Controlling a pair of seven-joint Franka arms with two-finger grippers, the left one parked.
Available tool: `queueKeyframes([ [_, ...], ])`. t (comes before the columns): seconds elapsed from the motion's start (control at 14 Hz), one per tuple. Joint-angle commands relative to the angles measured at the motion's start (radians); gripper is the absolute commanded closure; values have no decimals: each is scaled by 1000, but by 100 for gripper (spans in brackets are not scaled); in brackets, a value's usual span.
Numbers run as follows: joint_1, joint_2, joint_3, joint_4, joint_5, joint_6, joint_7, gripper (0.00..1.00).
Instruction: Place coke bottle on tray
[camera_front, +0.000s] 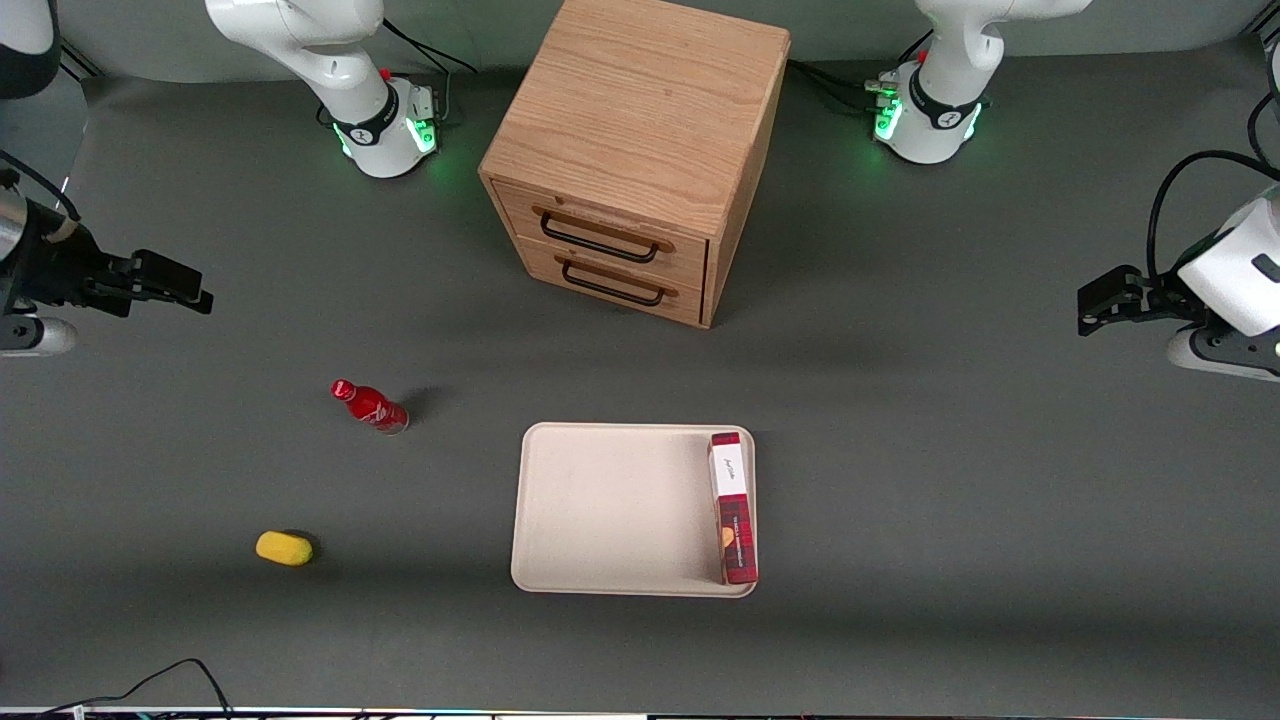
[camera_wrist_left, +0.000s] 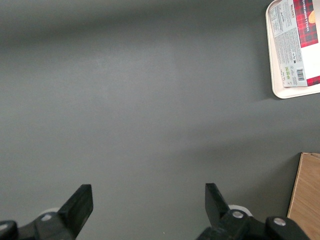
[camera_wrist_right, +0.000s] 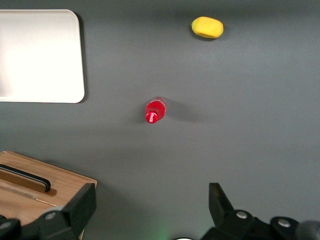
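Observation:
The coke bottle (camera_front: 370, 407) is a small red bottle with a red cap, standing on the grey table between the working arm's end and the tray. It also shows in the right wrist view (camera_wrist_right: 155, 111). The cream-beige tray (camera_front: 610, 510) lies flat at the table's middle, nearer to the front camera than the cabinet; it shows in the right wrist view (camera_wrist_right: 40, 55) and the left wrist view (camera_wrist_left: 287, 92). My right gripper (camera_front: 190, 290) hangs open and empty above the table at the working arm's end, well apart from the bottle (camera_wrist_right: 150, 195).
A wooden two-drawer cabinet (camera_front: 630, 170) stands at the table's middle, also in the right wrist view (camera_wrist_right: 30, 185). A long red plaid box (camera_front: 733, 505) lies in the tray along the edge toward the parked arm. A small yellow oval object (camera_front: 284, 548) lies nearer to the front camera than the bottle.

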Motion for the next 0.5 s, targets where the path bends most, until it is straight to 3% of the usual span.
queueKeyframes([
  [0.0,10,13,-1,46,-20,-15,37,0],
  [0.43,13,35,-5,112,-39,-23,42,0],
])
